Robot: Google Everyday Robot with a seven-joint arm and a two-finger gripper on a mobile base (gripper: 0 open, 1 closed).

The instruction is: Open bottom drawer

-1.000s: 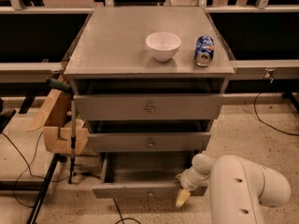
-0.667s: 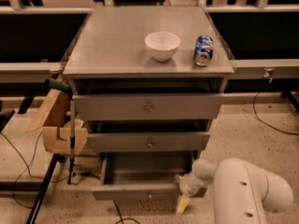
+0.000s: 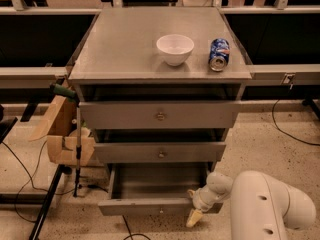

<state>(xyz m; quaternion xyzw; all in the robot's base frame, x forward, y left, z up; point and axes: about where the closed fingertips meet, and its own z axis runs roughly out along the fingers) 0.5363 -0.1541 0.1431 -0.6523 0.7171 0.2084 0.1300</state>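
The bottom drawer (image 3: 145,207) stands pulled well out at the foot of the cabinet (image 3: 125,44), and its tray shows nothing inside. We judge the pull not yet done; next we need to close the gripper on the front panel. The gripper (image 3: 195,215) sits at the front panel's right end; it is still partly open and closing. The white bowl (image 3: 175,48) on top looks empty.

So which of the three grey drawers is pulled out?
The bottom grey drawer with the small round knob: its inside shows, and the gripper is at its front right corner. The two above look shut.
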